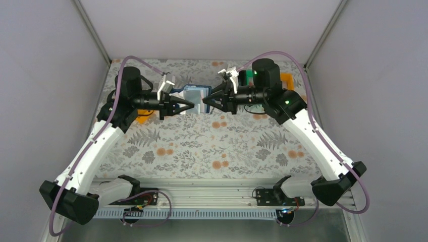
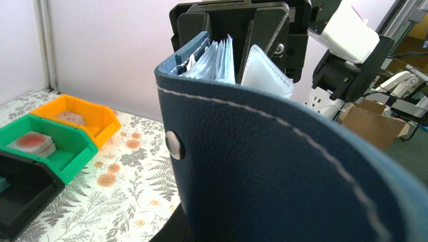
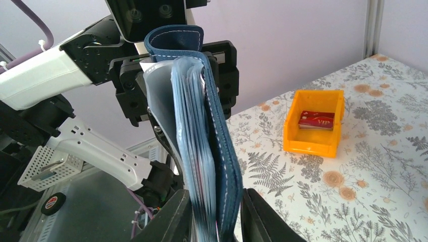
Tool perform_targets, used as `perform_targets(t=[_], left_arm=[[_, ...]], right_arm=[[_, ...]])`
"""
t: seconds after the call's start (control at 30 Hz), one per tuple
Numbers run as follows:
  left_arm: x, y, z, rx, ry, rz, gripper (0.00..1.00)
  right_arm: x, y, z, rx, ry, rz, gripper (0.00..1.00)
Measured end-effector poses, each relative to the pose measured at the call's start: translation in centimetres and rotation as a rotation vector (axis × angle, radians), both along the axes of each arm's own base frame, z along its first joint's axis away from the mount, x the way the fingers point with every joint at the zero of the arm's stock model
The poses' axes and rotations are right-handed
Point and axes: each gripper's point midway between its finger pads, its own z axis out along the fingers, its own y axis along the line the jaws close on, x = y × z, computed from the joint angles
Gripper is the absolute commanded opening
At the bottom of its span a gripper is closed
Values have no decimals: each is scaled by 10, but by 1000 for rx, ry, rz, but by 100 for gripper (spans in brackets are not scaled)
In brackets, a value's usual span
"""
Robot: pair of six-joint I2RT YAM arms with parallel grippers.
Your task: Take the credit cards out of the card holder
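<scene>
Card holder (image 1: pixel 196 94) hangs above the table (image 1: pixel 202 146), rear middle. The left gripper (image 1: pixel 191 106) pinches one end and the right gripper (image 1: pixel 205 103) is part open around cover and sleeves (image 3: pixel 194 151). Step in hand: presenting the pockets. Next move: the right gripper must close and the left let go to draw the contents, which are not clearly visible.

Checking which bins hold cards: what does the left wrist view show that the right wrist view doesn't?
Left wrist only: a green bin holding a reddish card, a black bin, and the metal snap on the card holder. Right wrist only: a red card lying in an orange bin. Both: the navy card holder raised upright with its clear sleeves showing, and the floral tablecloth.
</scene>
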Motion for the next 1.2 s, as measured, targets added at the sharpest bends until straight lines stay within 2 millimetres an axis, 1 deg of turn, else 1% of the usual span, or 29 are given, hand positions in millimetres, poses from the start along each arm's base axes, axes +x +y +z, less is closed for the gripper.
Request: perform_targets(t=[0.13, 0.23, 0.3, 0.4, 0.43, 0.47, 0.5, 0.53, 0.57, 0.6, 0.63, 0.67, 0.7, 0.8, 0.87, 1.0, 1.1, 1.2], left_arm=[[1, 0, 0, -1, -5, 2, 2], [1, 0, -1, 0, -2, 3, 2], [1, 0, -3, 1, 1, 4, 2], [3, 0, -6, 6, 7, 11, 2], [4, 0, -6, 7, 8, 14, 2], [3, 0, -7, 7, 10, 14, 3], [3, 0, -6, 6, 11, 11, 9], [3, 0, -6, 6, 12, 10, 39], [3, 1, -6, 7, 12, 11, 65], [4, 1, -7, 8, 5, 17, 84], [5, 1, -7, 11, 5, 21, 98], [7, 1, -8, 17, 1, 37, 100], [10, 2, -10, 26, -3, 60, 100], [27, 7, -16, 70, -21, 173, 100], [44, 13, -21, 113, -54, 273, 100], [62, 24, -25, 172, -117, 382, 100], [70, 28, -29, 202, -134, 430, 100], [77, 28, -36, 231, -128, 462, 100]], right_arm=[[1, 6, 0, 12, 9, 17, 30], [1, 11, -1, 17, 15, 32, 29], [2, 13, -3, 16, 21, 37, 24], [1, 16, -6, 14, 30, 49, 12], [0, 16, -6, 16, 34, 53, 7], [-1, 17, -5, 19, 29, 61, 4], [-2, 17, -5, 20, 25, 68, 4], [-3, 17, -4, 22, 24, 73, 4], [-3, 17, -4, 23, 18, 77, 4], [-3, 17, -4, 23, 16, 79, 4], [-2, 17, -5, 20, 17, 70, 4], [1, 17, -5, 16, 16, 57, 4], [3, 16, -6, 11, 15, 42, 4], [14, 13, -13, -19, 36, -32, 4], [28, 10, -18, -44, 76, -114, 4], [58, 9, -31, -66, 220, -290, 4], [73, 12, -46, -78, 329, -407, 4], [77, 23, -52, -87, 382, -474, 4]])
